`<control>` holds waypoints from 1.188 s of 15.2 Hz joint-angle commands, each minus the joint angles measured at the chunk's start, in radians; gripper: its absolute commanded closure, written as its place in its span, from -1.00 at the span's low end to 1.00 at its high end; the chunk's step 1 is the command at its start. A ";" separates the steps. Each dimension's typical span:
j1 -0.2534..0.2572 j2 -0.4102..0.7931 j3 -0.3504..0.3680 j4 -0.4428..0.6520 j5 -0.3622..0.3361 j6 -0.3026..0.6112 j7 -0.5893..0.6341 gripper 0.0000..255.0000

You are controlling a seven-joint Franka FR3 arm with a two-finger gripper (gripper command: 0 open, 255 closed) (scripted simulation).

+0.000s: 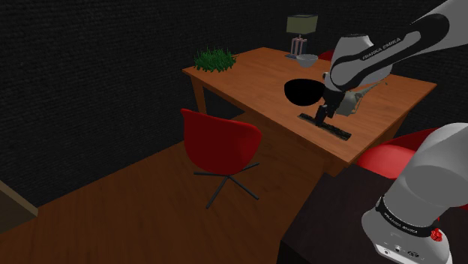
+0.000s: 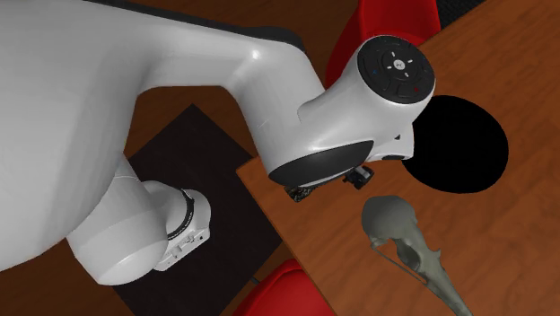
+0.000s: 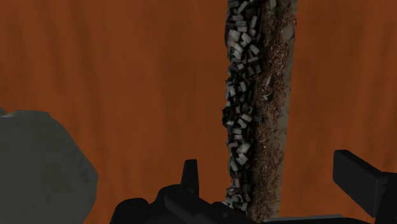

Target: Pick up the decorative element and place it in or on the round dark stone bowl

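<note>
A long narrow strip (image 3: pixel 257 95), rough dark grey on one side and brown on the other, lies flat on the wooden table (image 1: pixel 247 75). My gripper (image 3: pixel 273 184) is open just above it. The strip runs between the two fingers (image 3: pixel 359 178), which do not touch it. In the shoulder view the gripper (image 1: pixel 322 116) points down onto the strip (image 1: pixel 337 130), close to the round black bowl (image 1: pixel 302 90). A grey bird skull (image 2: pixel 408 247) lies on the table beside the bowl (image 2: pixel 460 144). In the wrist view the skull (image 3: pixel 38 168) is beside the gripper.
A grass plant (image 1: pixel 214 58) stands at the table's far left corner. A lamp (image 1: pixel 301 30) and a small pale bowl (image 1: pixel 306 58) are at the back. One red chair (image 1: pixel 221 142) stands at the table's left side, another (image 1: pixel 390 154) near my stand.
</note>
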 commanded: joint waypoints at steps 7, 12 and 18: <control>0.009 0.053 -0.015 -0.020 0.007 0.072 -0.009 -1.00; 0.009 0.052 -0.015 -0.020 0.007 0.072 -0.009 1.00; 0.008 0.051 -0.015 -0.020 0.007 0.071 -0.009 1.00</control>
